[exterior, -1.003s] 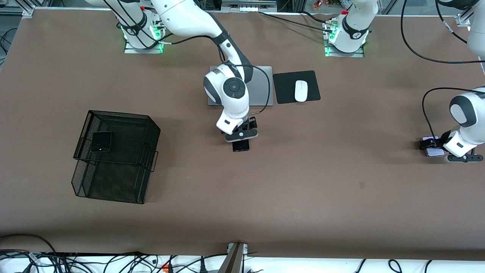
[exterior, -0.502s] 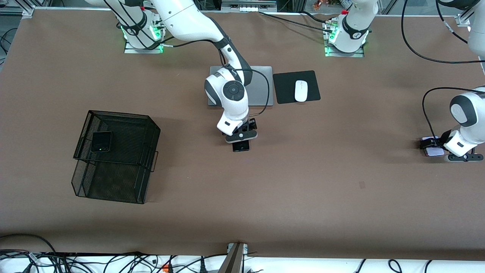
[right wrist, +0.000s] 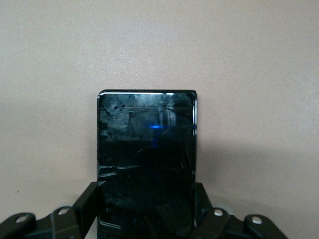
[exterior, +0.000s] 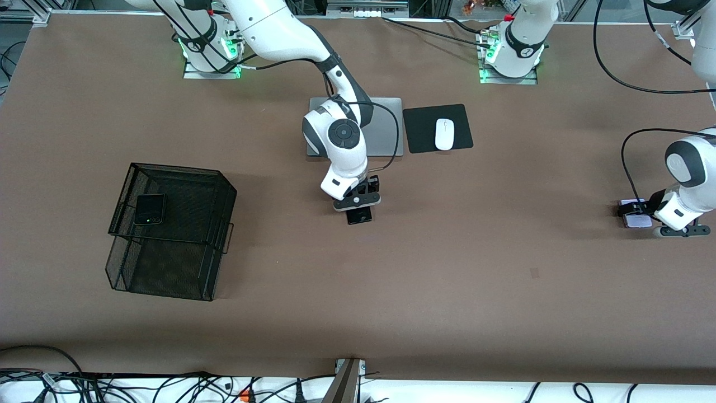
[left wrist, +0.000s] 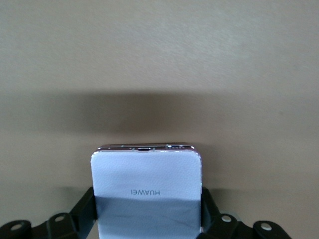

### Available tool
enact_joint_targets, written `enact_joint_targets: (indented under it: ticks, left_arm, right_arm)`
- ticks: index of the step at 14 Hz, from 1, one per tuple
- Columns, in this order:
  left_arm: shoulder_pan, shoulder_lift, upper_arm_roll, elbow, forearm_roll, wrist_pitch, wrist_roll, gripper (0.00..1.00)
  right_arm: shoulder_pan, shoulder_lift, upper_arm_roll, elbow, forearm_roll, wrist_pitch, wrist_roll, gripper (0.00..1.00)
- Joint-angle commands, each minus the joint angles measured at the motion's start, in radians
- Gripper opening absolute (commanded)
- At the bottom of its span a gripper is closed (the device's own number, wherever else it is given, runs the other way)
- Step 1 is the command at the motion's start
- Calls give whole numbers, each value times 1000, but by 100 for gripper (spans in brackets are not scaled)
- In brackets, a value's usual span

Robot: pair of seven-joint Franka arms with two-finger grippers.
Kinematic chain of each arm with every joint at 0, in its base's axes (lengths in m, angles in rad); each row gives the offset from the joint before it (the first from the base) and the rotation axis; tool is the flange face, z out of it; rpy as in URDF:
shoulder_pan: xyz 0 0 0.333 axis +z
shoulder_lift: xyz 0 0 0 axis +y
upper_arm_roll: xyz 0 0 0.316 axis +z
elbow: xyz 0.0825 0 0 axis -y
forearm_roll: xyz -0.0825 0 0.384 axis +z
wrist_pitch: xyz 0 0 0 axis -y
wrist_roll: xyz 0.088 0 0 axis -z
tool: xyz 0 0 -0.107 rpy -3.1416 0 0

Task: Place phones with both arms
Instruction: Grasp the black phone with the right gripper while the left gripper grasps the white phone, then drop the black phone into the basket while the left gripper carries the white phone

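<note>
My right gripper (exterior: 358,208) is at the table's middle, shut on the long slim black phone (exterior: 358,216). In the right wrist view the phone (right wrist: 146,149) sits between both fingers (right wrist: 87,205) of the gripper (right wrist: 145,206). My left gripper (exterior: 635,211) is at the left arm's end of the table, shut on the lavender-white phone (exterior: 638,220). In the left wrist view that phone (left wrist: 147,179) fills the gap of the gripper (left wrist: 148,214) and throws a shadow on the table. The squarish black phone with a green dot (exterior: 150,209) lies on top of the black mesh basket (exterior: 184,224).
A grey laptop (exterior: 385,131) lies beside the right arm's wrist, toward the bases. Next to it a white mouse (exterior: 444,134) sits on a black pad (exterior: 419,131). Cables run along the table's near edge.
The right gripper has closed on the slim black phone. The left gripper and the lavender phone have moved a little toward the bases.
</note>
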Motion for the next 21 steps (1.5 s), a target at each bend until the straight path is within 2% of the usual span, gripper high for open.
enact_joint_targets:
  ticks: [1, 3, 4, 7, 8, 9, 10, 12, 15, 17, 19, 20, 21]
  left_arm:
    - [-15, -52, -72, 107, -14, -262, -51, 20]
    - [-18, -52, -172, 210, -15, -466, -102, 19]
    - [-26, -52, -231, 244, -14, -527, -138, 19]
    - [-95, -51, -360, 264, -15, -543, -256, 19]
    - [-141, -37, -381, 266, -37, -540, -308, 19]
    - [-206, -25, -384, 266, -108, -535, -389, 20]
    - [-280, -12, -382, 267, -168, -524, -477, 20]
    - [-436, 35, -382, 292, -195, -425, -623, 20]
    - [-628, 125, -381, 292, -201, -182, -682, 20]
    - [-705, 168, -381, 292, -219, -28, -735, 20]
    - [-794, 208, -381, 292, -246, 107, -803, 20]
    - [-814, 224, -381, 292, -243, 162, -823, 26]
    - [-836, 230, -381, 290, -243, 193, -836, 61]
  right_arm:
    - [-11, -67, 2, 13, 22, -95, -29, 0]
    - [-34, -128, 0, 23, 20, -169, -28, 0]
    - [-53, -157, 2, 36, 20, -214, -29, 0]
    - [-133, -246, -2, 91, 19, -400, -34, 0]
    - [-168, -286, -8, 89, 16, -448, -37, 0]
    - [-198, -320, -23, 82, 17, -500, -49, 0]
    - [-221, -343, -59, 80, 19, -570, -67, 0]
    - [-235, -377, -157, 47, 20, -643, -129, 0]
    - [-235, -470, -308, -139, 22, -593, -323, 0]
    - [-235, -513, -369, -258, 22, -516, -419, 0]
    - [-236, -524, -391, -366, 28, -415, -465, 0]
    - [-236, -524, -391, -404, 36, -369, -474, 0]
    - [-238, -517, -391, -427, 36, -336, -474, 0]
